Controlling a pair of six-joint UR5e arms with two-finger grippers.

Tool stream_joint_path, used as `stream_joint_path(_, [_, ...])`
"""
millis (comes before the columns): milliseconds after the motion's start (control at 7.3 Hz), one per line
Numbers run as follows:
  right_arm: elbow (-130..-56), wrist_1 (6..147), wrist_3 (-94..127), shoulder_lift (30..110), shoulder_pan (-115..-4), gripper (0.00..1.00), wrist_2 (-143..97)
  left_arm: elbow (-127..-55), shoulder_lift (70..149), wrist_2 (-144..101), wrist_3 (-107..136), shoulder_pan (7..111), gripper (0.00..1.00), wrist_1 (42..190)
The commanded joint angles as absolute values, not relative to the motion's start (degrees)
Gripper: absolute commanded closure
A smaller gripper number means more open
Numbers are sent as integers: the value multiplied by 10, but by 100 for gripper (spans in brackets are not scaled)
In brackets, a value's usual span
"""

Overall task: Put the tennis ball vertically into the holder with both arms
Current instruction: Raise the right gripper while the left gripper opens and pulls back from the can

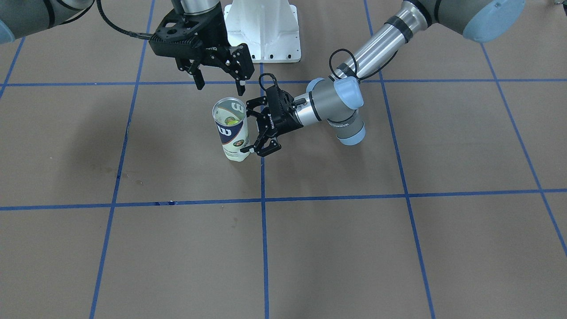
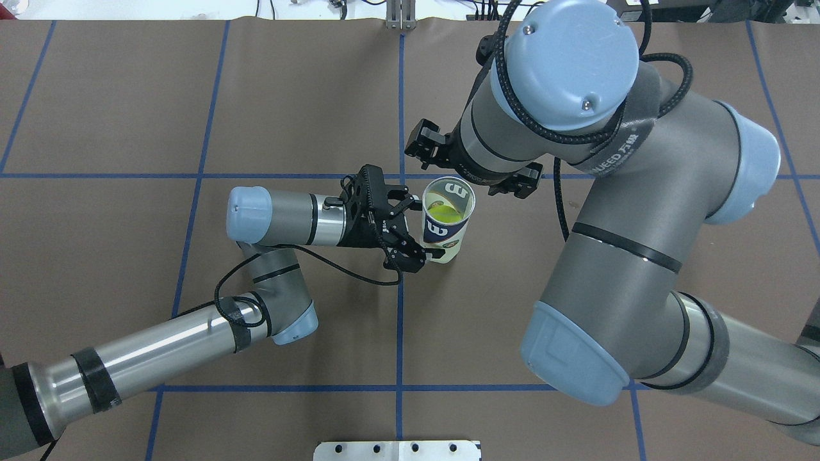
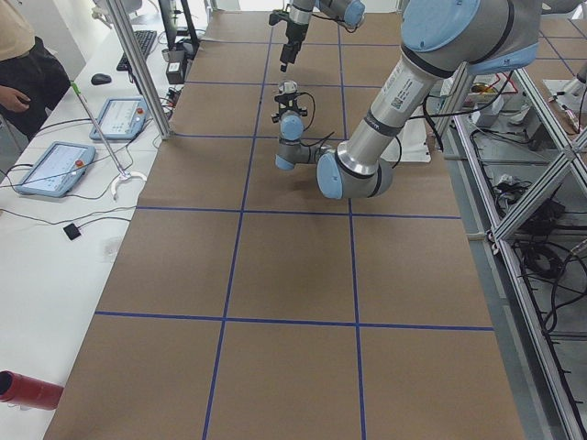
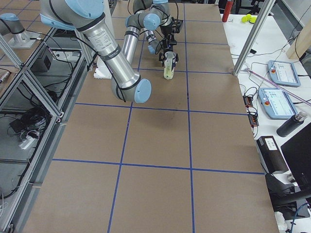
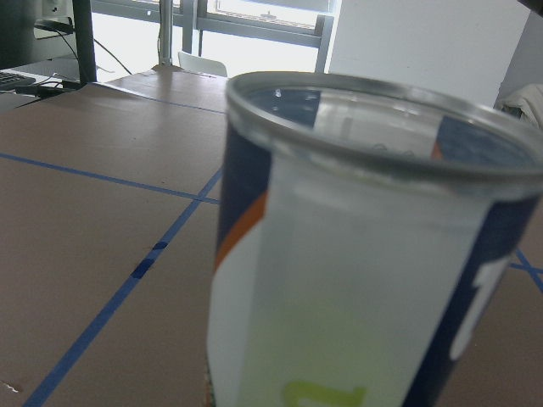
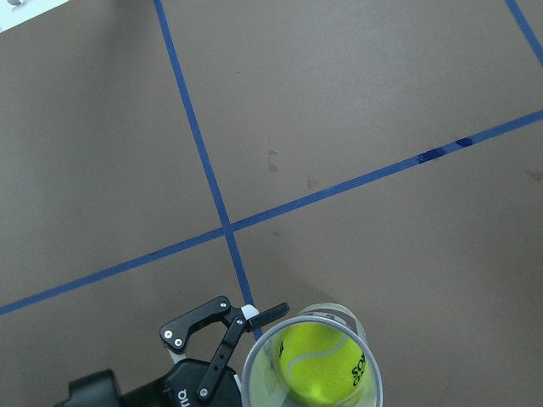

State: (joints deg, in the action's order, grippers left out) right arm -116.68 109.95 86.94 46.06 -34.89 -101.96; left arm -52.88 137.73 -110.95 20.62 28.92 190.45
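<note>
The holder (image 1: pixel 230 133) stands upright on the brown table, its open mouth facing up. A yellow tennis ball (image 6: pixel 318 369) lies inside it, and also shows in the overhead view (image 2: pixel 442 211). My left gripper (image 1: pixel 249 129) lies level beside the holder, jaws open, its fingertips at the holder's near side. The left wrist view is filled by the holder (image 5: pixel 356 254), with no fingers in sight. My right gripper (image 1: pixel 220 88) hangs above and just behind the holder's mouth, pointing down, open and empty. In the overhead view the right wrist hides most of that gripper.
The white pedestal base (image 1: pixel 266 31) stands behind the holder at the robot's side. Blue tape lines (image 1: pixel 264 248) cross the table. The right arm's big elbow (image 2: pixel 576 358) hangs over the table. Side tables hold control tablets (image 3: pixel 55 165) and a red bottle (image 3: pixel 27 390).
</note>
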Motion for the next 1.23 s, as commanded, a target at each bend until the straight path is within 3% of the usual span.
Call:
stream_joint_path(0, [-1180,1102,867,462,-351,1,-1022,-532,1376,-1111,207,290,1,1905])
stream_joint_path(1096, [-1183,1103,860,472,-366,1,-1024,-556,1332,-1188,218,337,1,1940])
